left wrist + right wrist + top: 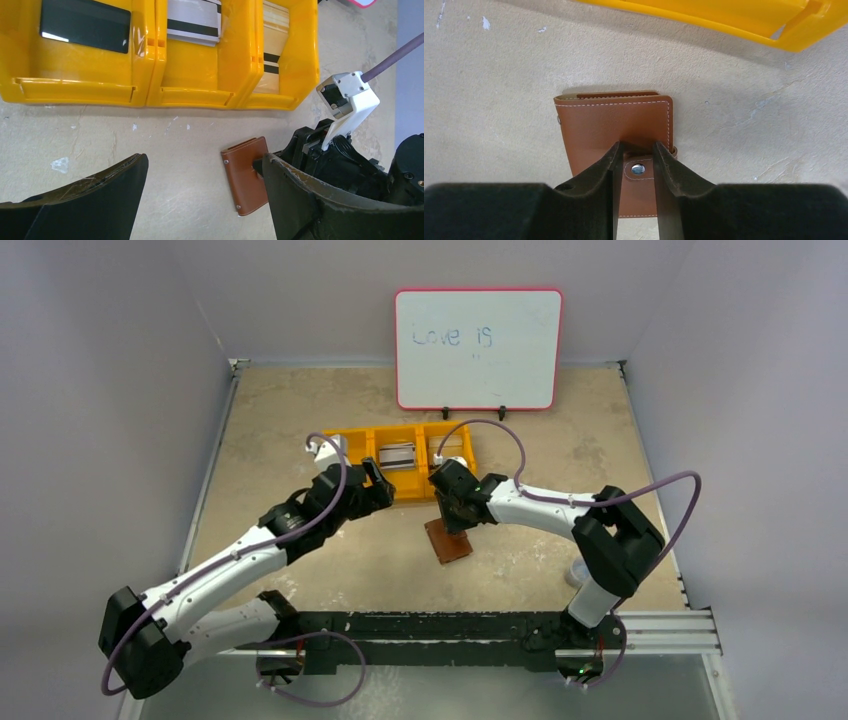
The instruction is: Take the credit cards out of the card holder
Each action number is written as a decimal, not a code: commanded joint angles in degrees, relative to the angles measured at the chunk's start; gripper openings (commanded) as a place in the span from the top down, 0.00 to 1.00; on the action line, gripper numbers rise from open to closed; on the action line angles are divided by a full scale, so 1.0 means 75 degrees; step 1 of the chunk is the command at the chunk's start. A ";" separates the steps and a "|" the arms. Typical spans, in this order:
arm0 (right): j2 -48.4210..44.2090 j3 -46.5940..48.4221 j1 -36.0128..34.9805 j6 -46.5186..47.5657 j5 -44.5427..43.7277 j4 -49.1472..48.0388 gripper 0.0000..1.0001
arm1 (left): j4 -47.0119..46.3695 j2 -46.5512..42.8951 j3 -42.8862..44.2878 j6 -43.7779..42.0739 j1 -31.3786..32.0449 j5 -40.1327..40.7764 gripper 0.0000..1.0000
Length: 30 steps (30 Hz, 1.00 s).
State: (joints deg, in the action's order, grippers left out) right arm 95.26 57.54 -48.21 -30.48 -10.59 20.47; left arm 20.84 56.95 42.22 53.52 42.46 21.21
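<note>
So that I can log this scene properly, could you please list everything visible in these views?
table: one, beige
whiteboard: one, white with pink frame, table's back edge
bin: one, yellow, three compartments, mid-table
black card: one, black, left compartment
grey-white cards: stack, count unclear, dark-striped, middle compartment
beige cards: stack, count unclear, right compartment
card holder: one, brown, closed, just before the bin
left arm: one, white and black, left
right arm: same, right
left end effector: open, empty, before the bin
right end effector: straddles the card holder's snap tab
</note>
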 commanded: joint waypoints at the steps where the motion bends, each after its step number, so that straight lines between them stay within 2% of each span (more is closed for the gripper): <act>1: -0.0073 -0.0044 -0.0053 -0.0373 0.0048 -0.0087 0.71 | -0.0717 0.0151 -0.0145 0.0008 0.0027 -0.0489 0.16; 6: -0.0382 -0.0218 -0.0050 -0.0671 0.0532 -0.0396 0.80 | -0.0905 0.0810 -0.0105 -0.0059 0.0222 -0.0958 0.19; 13: -0.0482 -0.0468 -0.0044 -0.0811 0.0569 -0.0468 0.81 | -0.1437 0.1286 -0.0294 0.0222 0.0593 -0.0957 0.20; 16: -0.0525 -0.0476 -0.0052 -0.0870 0.0508 -0.0319 0.71 | -0.1400 0.1566 -0.0172 0.0183 0.0773 -0.0928 0.20; 19: -0.0714 -0.0395 -0.0053 -0.0792 0.0401 -0.0151 0.67 | -0.1328 0.1771 -0.0164 0.0256 0.0938 -0.0887 0.20; 21: -0.0870 -0.0349 -0.0049 -0.0671 0.0065 0.0041 0.65 | -0.1320 0.1828 -0.0236 0.0389 0.1046 -0.0825 0.20; 30: -0.1129 -0.0427 -0.0120 -0.0500 0.0281 0.0301 0.63 | -0.1909 0.2201 -0.0556 0.0951 0.1179 -0.0726 0.23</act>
State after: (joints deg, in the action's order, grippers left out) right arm 87.68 54.37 -48.45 -35.03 -8.01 21.02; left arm 11.38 71.92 38.35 57.87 51.05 15.16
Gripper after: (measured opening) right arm 0.366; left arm 0.778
